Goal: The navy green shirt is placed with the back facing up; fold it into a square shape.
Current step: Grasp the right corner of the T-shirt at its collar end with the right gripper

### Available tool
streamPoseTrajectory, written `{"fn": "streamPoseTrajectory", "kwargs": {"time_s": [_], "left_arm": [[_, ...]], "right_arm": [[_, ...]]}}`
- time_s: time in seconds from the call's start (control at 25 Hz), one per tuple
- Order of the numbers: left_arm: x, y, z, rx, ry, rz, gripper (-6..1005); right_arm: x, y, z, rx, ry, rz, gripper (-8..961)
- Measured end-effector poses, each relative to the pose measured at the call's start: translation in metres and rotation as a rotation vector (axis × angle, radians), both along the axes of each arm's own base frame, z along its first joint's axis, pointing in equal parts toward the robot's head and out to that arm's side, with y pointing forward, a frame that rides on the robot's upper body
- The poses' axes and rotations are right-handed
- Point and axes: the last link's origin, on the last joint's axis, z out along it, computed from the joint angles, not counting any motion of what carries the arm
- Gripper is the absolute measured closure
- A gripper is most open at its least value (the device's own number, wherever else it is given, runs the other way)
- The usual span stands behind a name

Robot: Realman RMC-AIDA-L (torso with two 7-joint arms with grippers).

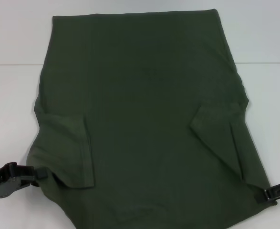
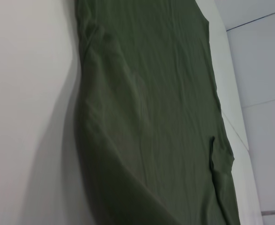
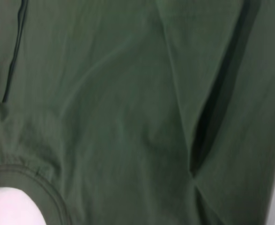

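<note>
Head view: navy green shirt sleeves folded inward; left gripper, right gripper clamp near shoulder corners; lengthwise folds remain.

One shirt; two end effectors: left, right.

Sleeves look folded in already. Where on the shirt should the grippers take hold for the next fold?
Probably the near shoulder corners of the navy green shirt, each approached from its outer side. The left gripper and right gripper sit at those edges, and the cloth lies flat lengthwise, so lifting them would carry the near end toward the far hem.
</note>
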Motion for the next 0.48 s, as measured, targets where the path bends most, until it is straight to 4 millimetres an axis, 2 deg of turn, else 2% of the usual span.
{"fn": "streamPoseTrajectory", "kwargs": {"time_s": [0.48], "left_arm": [[0.0, 0.001, 0.0, 0.002, 0.003, 0.0, 956]], "right_arm": [[-0.019, 0.003, -0.014, -0.037, 0.051, 0.041, 133]]}}
